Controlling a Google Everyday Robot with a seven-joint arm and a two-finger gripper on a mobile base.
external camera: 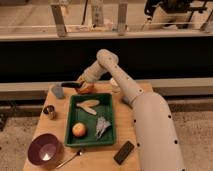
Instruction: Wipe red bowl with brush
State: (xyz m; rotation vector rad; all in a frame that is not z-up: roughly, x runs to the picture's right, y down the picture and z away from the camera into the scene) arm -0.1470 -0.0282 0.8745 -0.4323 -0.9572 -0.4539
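The small orange-red bowl (86, 89) sits on the wooden table just behind the green tray (111, 116). My gripper (81, 83) is right over the bowl's left rim, at the end of the white arm reaching from the right. The slim dark brush (70, 84) sticks out to the left from the gripper, lying roughly level above the table, its inner end at the bowl. The gripper hides part of the bowl.
In the tray lie a beige flat utensil (89, 105), an apple (78, 129) and a grey crumpled item (102, 126). A large purple bowl (45, 149), a spoon (70, 158), a black block (124, 152), a metal cup (49, 111) and a grey cup (58, 91) are around.
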